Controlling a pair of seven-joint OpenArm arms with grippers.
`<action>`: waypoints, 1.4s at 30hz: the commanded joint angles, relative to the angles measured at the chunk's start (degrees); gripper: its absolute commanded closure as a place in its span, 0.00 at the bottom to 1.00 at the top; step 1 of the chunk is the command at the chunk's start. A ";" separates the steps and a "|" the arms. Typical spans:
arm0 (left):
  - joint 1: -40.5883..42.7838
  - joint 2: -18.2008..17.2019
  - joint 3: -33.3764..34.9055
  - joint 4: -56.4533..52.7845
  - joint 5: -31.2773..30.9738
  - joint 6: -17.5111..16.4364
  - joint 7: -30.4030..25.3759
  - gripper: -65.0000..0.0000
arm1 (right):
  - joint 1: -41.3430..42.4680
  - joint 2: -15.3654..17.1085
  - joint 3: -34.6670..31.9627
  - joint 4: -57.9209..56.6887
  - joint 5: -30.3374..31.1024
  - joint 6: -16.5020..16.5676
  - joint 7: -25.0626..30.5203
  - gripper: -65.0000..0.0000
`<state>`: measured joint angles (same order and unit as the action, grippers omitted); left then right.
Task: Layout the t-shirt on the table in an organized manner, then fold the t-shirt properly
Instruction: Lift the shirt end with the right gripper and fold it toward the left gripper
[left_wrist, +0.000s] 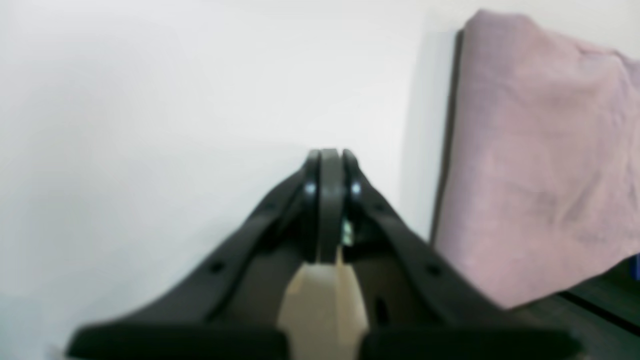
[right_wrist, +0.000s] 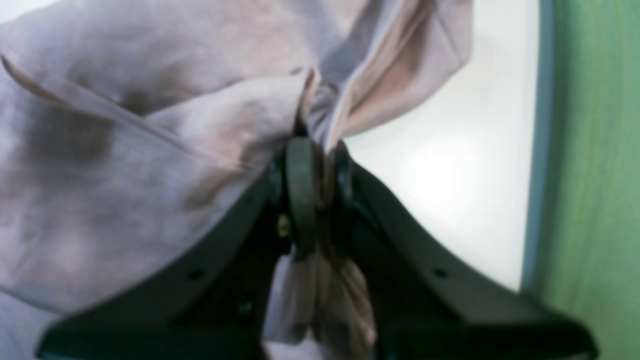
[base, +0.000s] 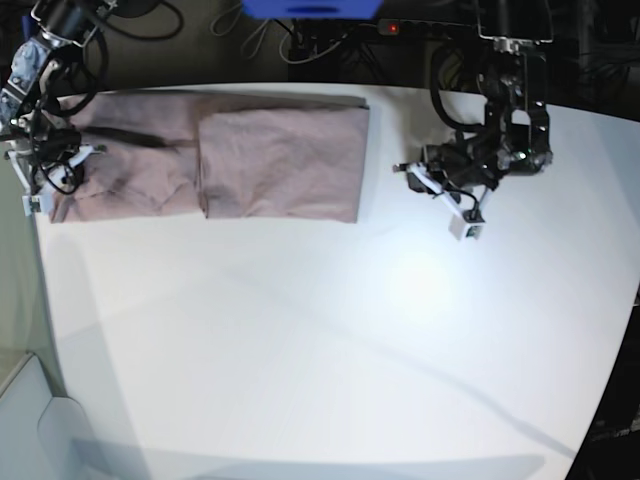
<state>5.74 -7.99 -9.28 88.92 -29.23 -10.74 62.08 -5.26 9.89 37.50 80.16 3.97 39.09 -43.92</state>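
The shirt (base: 215, 165) lies at the bench's (base: 330, 340) far edge as a long band, 1 end already doubled over. The right end effector (right_wrist: 317, 150) pinches its other end; the left end effector (left_wrist: 330, 160) rests closed and empty. Final folds remain.

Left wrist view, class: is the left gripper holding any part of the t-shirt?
No. The left gripper is shut on nothing over the bare table, with the t-shirt lying apart to its side.
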 joint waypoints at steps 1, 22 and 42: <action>-0.59 -0.32 -0.08 1.05 -0.52 -0.11 -0.41 1.00 | -1.29 -1.14 -0.79 1.03 -4.27 0.91 -7.55 1.00; 0.99 -0.58 -0.08 3.25 -0.44 -0.11 -0.33 1.00 | -3.14 -5.89 -14.68 33.82 -4.36 0.91 -18.19 1.00; 3.71 0.30 -4.74 5.62 0.00 0.50 0.38 1.00 | -3.84 -13.63 -36.48 35.14 -4.19 0.91 -19.51 1.00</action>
<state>10.07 -7.49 -14.04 93.73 -28.49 -10.48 63.07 -9.58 -3.81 0.91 114.13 -1.02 39.77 -64.47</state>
